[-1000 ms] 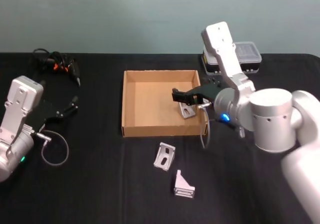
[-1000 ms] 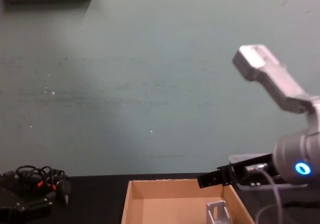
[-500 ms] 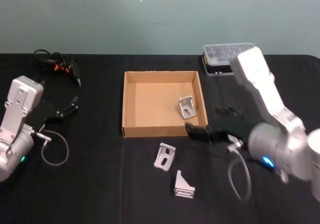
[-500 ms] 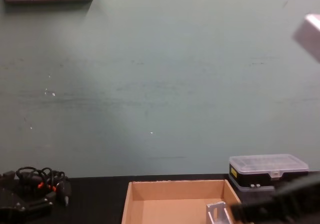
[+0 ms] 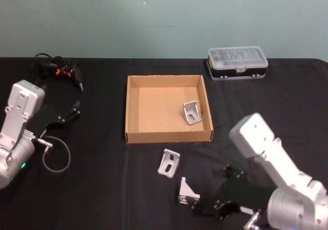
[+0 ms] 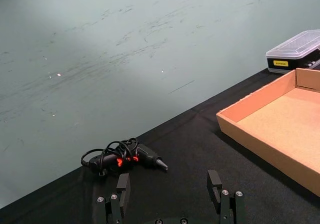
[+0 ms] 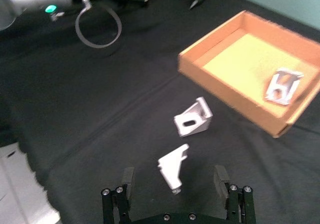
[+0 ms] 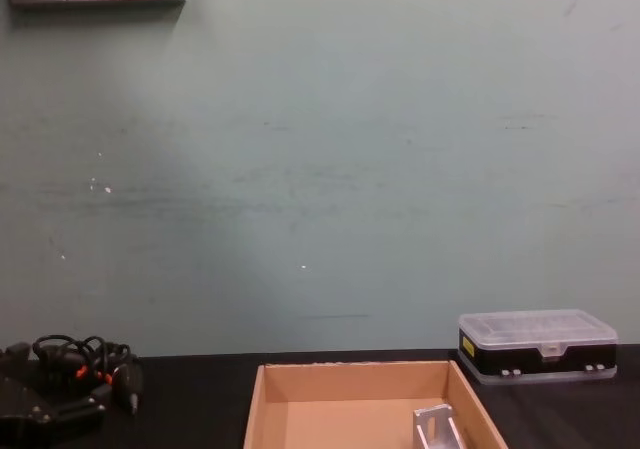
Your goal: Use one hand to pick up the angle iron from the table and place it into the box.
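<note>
Frankly, the right pincer [image 5: 205,193] barely shows against the table [image 5: 102,189].

Box [image 5: 169,136] sitting at the middle of the table [image 5: 102,189]
One angle iron [image 5: 190,111] is lying inside by the right wall; a second angle iron [image 5: 168,163] and, nearer, a third angle iron [image 5: 187,191] are lying before the box; an organizer case [image 5: 237,62] is sitting behind-right, a cable bundle [image 5: 57,68] behind-left.
</note>
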You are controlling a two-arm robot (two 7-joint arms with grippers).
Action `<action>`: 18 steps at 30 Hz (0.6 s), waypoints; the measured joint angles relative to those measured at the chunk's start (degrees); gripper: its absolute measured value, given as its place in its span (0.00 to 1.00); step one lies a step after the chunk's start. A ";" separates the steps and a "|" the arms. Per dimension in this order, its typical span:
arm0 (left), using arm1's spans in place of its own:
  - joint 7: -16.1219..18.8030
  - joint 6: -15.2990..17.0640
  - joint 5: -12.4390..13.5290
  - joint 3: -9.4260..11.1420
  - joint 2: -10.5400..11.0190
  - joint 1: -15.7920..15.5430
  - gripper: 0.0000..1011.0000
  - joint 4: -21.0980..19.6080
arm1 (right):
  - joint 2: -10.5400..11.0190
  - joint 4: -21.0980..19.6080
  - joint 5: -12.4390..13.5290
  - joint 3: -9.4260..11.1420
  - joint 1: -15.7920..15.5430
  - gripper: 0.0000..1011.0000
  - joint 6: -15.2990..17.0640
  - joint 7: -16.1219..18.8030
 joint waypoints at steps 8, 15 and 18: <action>0.00 0.00 0.00 0.00 0.00 0.00 1.00 0.00 | -1.23 2.67 -1.34 -2.71 2.21 0.99 0.98 1.04; 0.00 0.00 0.00 0.00 0.00 0.00 1.00 0.00 | -3.19 5.17 -3.11 -4.62 4.09 0.99 1.51 1.04; 0.00 0.00 0.00 0.00 0.00 0.00 1.00 0.00 | -4.02 6.25 -3.92 -5.43 4.93 0.99 1.79 1.21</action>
